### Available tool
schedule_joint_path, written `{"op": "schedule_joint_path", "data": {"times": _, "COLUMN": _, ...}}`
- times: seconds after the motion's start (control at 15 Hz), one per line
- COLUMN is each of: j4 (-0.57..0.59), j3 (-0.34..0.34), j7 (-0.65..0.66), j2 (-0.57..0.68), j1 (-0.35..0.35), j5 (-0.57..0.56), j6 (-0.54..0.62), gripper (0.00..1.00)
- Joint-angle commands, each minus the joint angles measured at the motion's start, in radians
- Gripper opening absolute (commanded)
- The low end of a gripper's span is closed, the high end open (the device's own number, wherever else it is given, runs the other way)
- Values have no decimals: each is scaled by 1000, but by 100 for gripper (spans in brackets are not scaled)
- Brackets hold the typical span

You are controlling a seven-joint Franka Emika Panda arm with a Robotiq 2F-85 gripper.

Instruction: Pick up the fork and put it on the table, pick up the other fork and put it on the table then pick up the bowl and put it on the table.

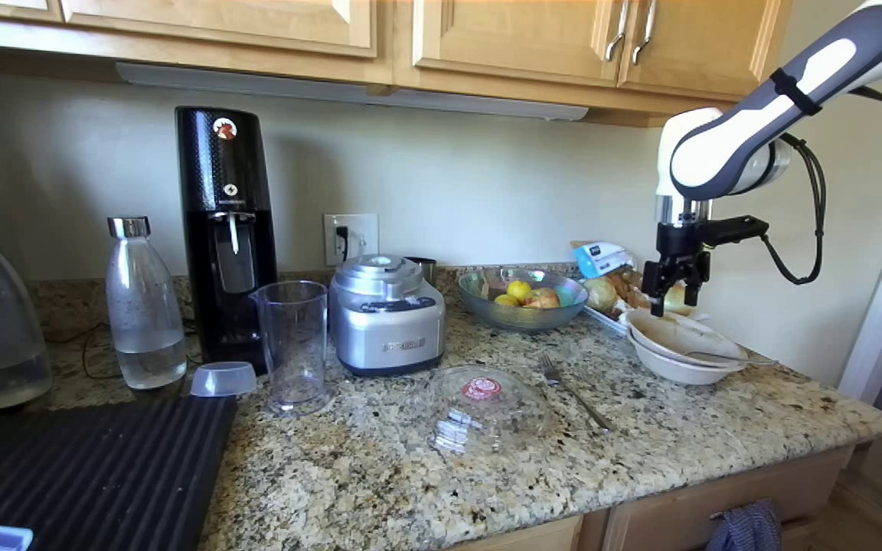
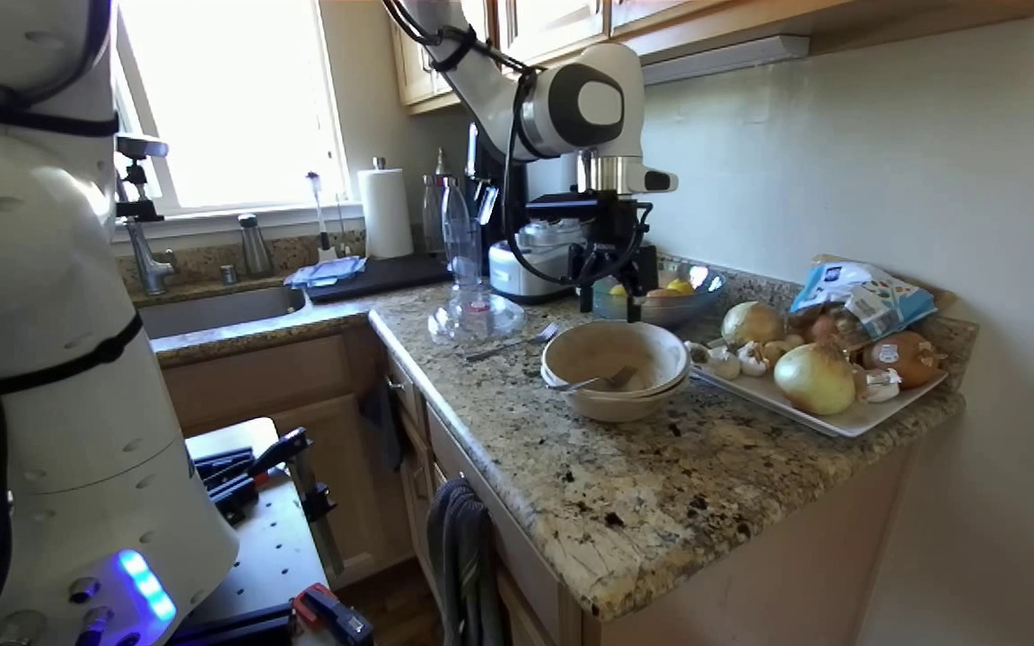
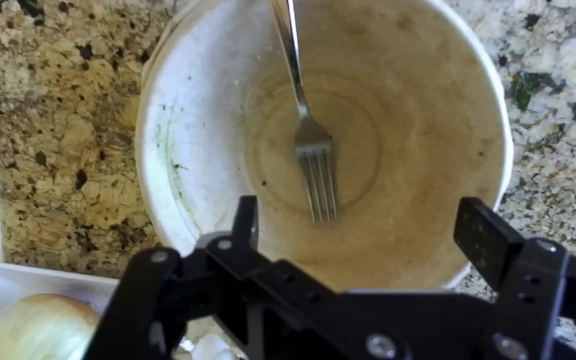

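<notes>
A white, stained bowl [image 1: 663, 330] sits stacked in a similar one near the right of the granite countertop [image 1: 349, 482]. It also shows in the other views [image 2: 634, 345] [image 3: 418, 125]. A fork [image 3: 313, 137] lies in the top bowl, tines down inside, handle over the rim; it shows in both exterior views [image 1: 720, 357] [image 2: 602, 381]. Another fork [image 1: 577, 394] lies on the countertop, also in an exterior view [image 2: 512, 343]. My gripper [image 3: 359, 212] is open and empty, above the bowl's wall, beyond the fork's tine tips. It shows in both exterior views [image 1: 674, 300] [image 2: 609, 309].
A glass bowl of fruit [image 1: 479, 302] and a white tray [image 2: 894, 406] of onions and garlic stand beside the bowls. A clear dome [image 1: 517, 405] with a red label lies by the loose fork. A food processor [image 1: 387, 337] and black ribbed mat [image 1: 104, 467] are farther along.
</notes>
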Motion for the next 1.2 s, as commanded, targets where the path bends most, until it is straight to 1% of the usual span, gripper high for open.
{"op": "schedule_joint_path", "data": {"times": 0.0, "j4": -12, "j3": -1, "j7": -87, "j2": 17, "j1": -39, "j5": 23, "j6": 15, "gripper": 100}}
{"op": "schedule_joint_path", "data": {"times": 0.27, "j4": -9, "j3": -4, "j7": -124, "j2": 46, "j1": -66, "j5": 32, "j6": 24, "gripper": 100}}
{"op": "schedule_joint_path", "data": {"times": 0.6, "j4": -13, "j3": 4, "j7": -193, "j2": 66, "j1": -93, "j5": 80, "j6": -29, "gripper": 100}}
{"op": "schedule_joint_path", "data": {"times": 0.87, "j4": -25, "j3": 2, "j7": -217, "j2": 74, "j1": -93, "j5": 92, "j6": -36, "gripper": 100}}
{"op": "schedule_joint_path", "data": {"times": 1.0, "j4": -29, "j3": 1, "j7": -220, "j2": 76, "j1": -92, "j5": 88, "j6": -44, "gripper": 73}}
{"op": "schedule_joint_path", "data": {"times": 1.13, "j4": -31, "j3": 0, "j7": -221, "j2": 83, "j1": -91, "j5": 82, "j6": -52, "gripper": 60}}
